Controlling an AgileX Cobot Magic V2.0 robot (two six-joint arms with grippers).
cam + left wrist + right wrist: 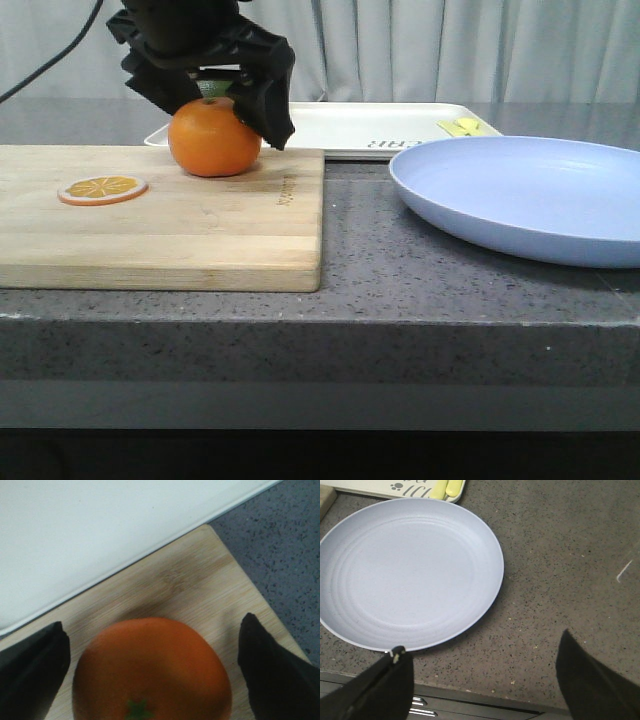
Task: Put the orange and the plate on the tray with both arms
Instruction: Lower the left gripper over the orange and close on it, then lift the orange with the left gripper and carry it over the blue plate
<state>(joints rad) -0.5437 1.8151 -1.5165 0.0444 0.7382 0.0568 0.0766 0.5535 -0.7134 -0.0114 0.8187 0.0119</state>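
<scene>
Your left gripper [215, 95] sits directly over the whole round bright orange fruit [214, 137], its dark fingers [32, 667] spread apart on either side of the fruit and, as far as the left wrist view shows, not yet pressing the skin. The orange rests on the far right part of the pale wooden cutting board [160, 215], stem dimple facing up, with a flat orange slice disc [102, 188] lying well apart toward the board's left. What the coming move turns on: the flat cream-white rectangular tray [340, 130] lies just behind the orange, its rim running right beside the board's far edge, so once you clamp, the carry looks short and straight ahead. Your right gripper [480, 680] hangs with its jaws wide apart just off the near rim of the large shallow lavender-blue plate [520, 195], which rests on the dark speckled counter [360, 260], in front of the tray's right end. That arm is plainly the nearer one for the plate.
</scene>
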